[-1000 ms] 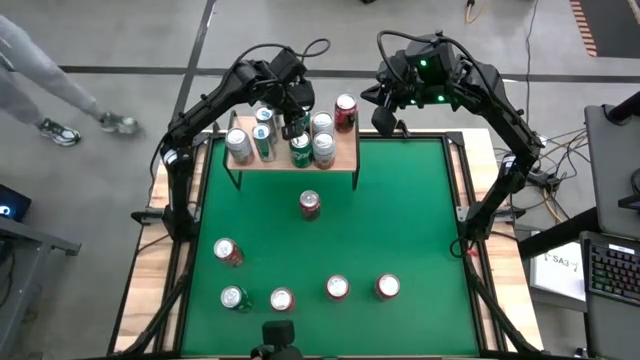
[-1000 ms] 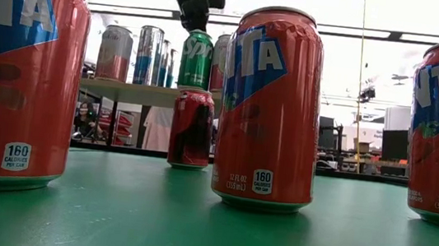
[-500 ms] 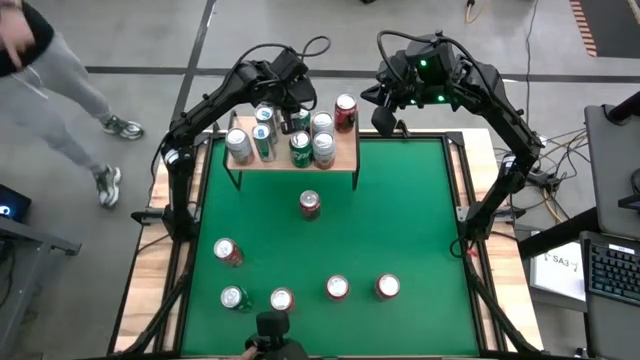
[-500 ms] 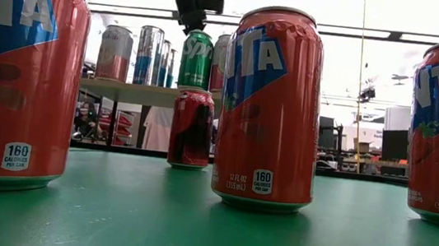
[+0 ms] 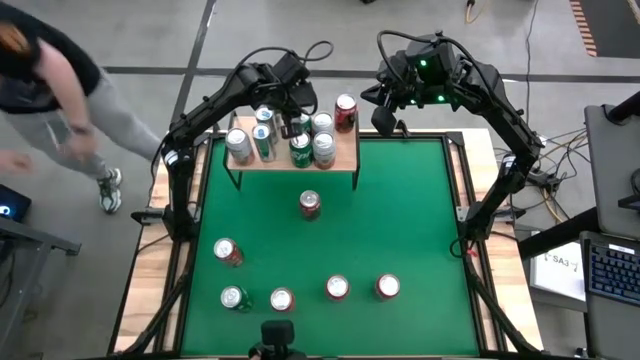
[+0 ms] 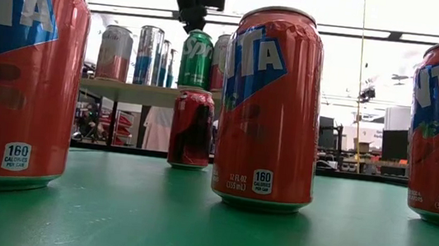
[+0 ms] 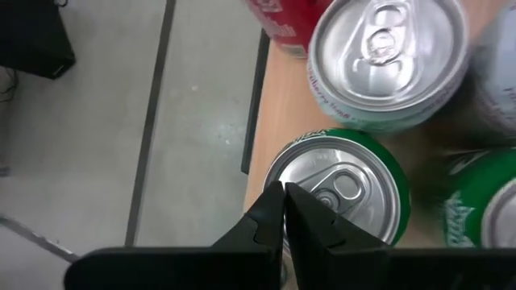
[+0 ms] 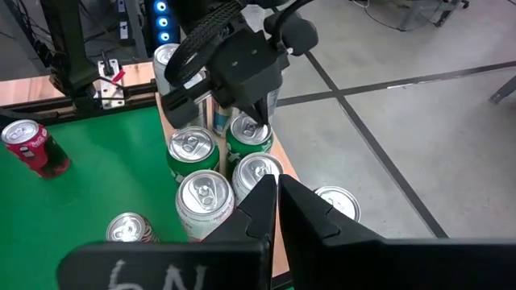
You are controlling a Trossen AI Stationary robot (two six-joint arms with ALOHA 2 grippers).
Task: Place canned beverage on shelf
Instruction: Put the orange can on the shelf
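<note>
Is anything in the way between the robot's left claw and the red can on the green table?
Yes. The left gripper, shut, hangs over the shelf; green can and silver can stand between it and the red can.

shelf – light wood, cans bunched right under the left gripper | green table – six cans loose, well clear of both grippers

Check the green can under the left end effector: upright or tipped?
Upright. The green can stands on the shelf, lid and pull tab facing up; the left end effector is shut above it.
</note>
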